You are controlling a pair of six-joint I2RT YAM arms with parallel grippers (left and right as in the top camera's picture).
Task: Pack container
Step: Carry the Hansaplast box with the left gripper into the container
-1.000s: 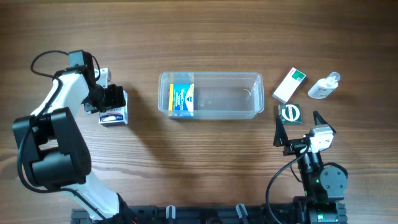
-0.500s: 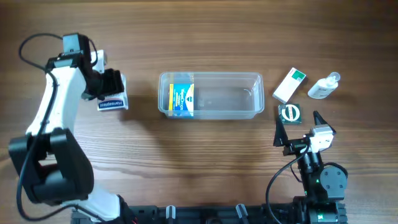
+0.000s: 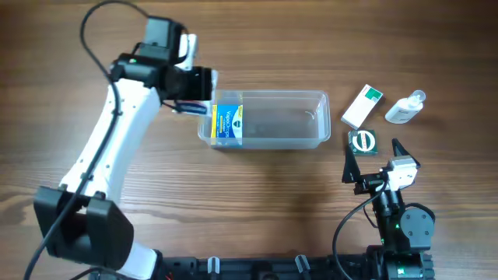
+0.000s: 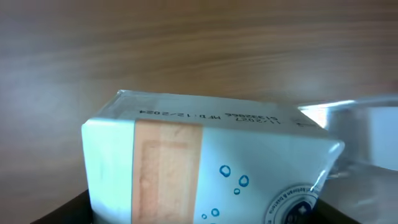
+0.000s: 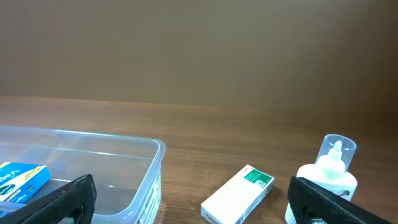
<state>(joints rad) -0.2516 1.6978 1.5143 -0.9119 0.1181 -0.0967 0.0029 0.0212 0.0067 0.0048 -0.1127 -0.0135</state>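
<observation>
The clear plastic container [image 3: 288,141] sits mid-table with a blue and yellow box [image 3: 227,124] at its left end. My left gripper [image 3: 189,96] is shut on a white and blue box [image 4: 205,168] and holds it well above the table at the container's back left corner. My right gripper [image 3: 372,162] is open and empty near the front right. In the right wrist view the container [image 5: 149,162] is at the left, a white and green box [image 5: 239,194] in the middle and a small clear bottle [image 5: 333,171] at the right.
To the right of the container lie the white and green box [image 3: 362,106], the small clear bottle [image 3: 405,107] and a dark round-labelled item [image 3: 362,141]. The right arm's base [image 3: 401,225] stands at the front edge.
My left gripper has lifted the white and blue box from the far left and carried it right, up to the container's left end. The right arm has not moved.
</observation>
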